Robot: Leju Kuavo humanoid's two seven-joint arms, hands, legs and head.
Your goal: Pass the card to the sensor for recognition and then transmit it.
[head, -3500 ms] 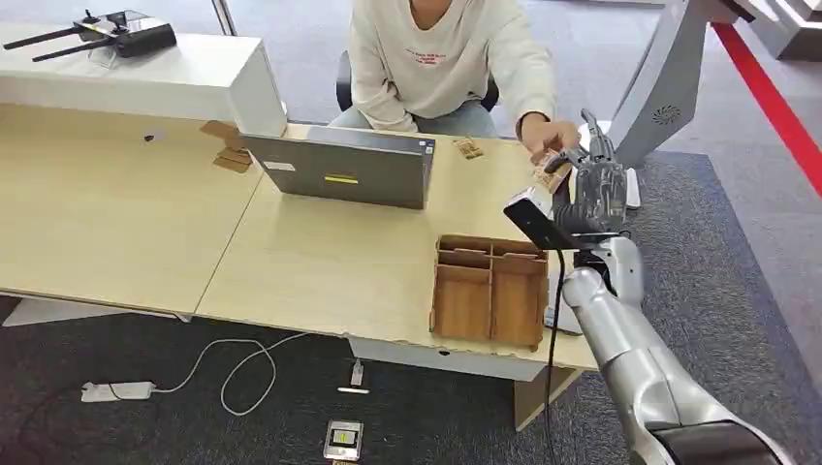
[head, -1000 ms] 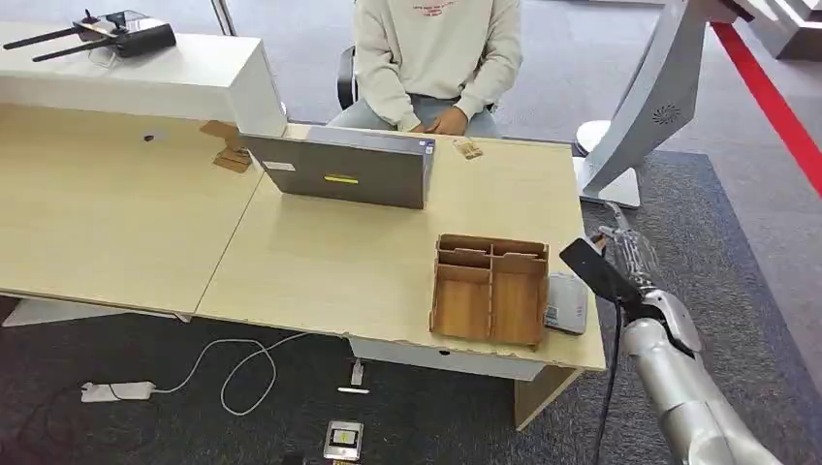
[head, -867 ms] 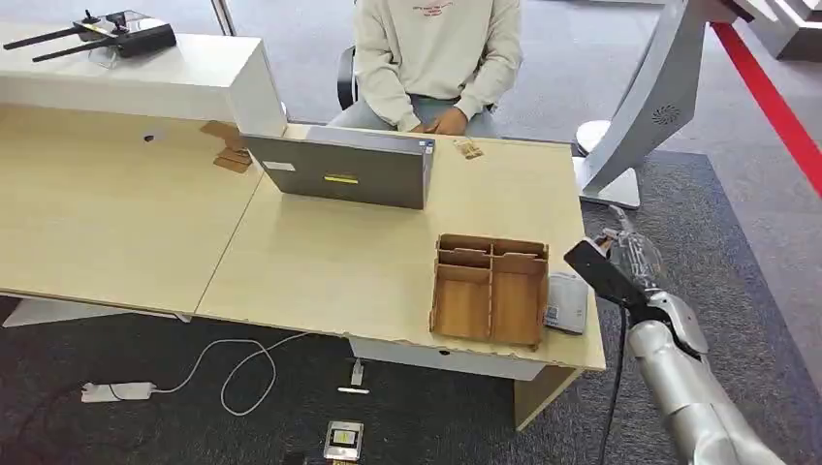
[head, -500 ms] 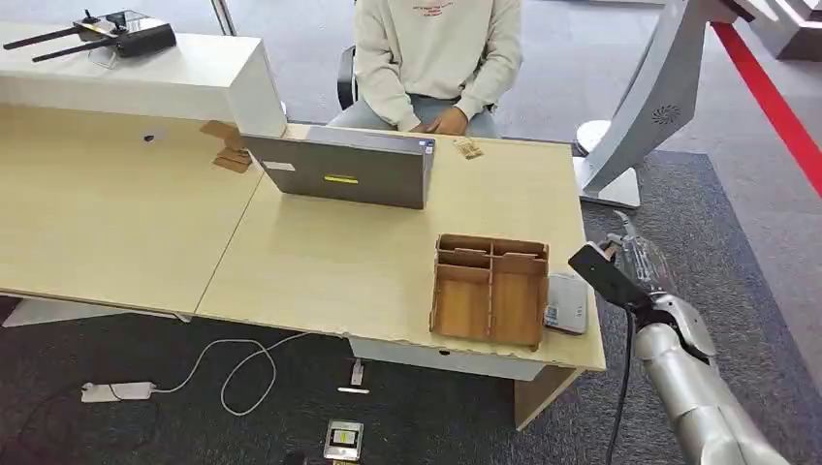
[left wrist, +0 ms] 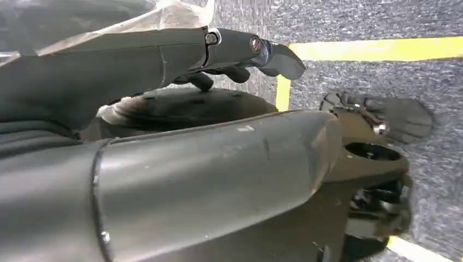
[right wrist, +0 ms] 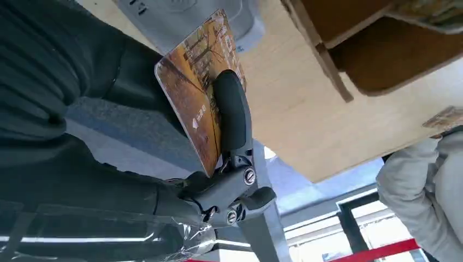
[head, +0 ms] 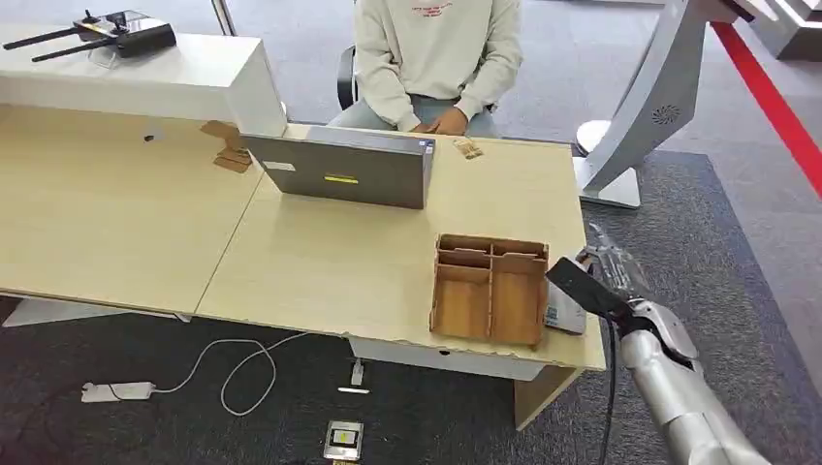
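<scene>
While its fingers [right wrist: 232,112] pinch the card [right wrist: 199,87], the right robot hand [head: 609,274] hovers just over the grey sensor [head: 565,308] at the tabletop [head: 368,262] edge.

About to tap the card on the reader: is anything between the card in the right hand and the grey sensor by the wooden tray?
Nothing visible. The right hand holds the card close by the grey sensor, with only open space between them. The wooden tray sits beside the sensor, not in the path.
</scene>
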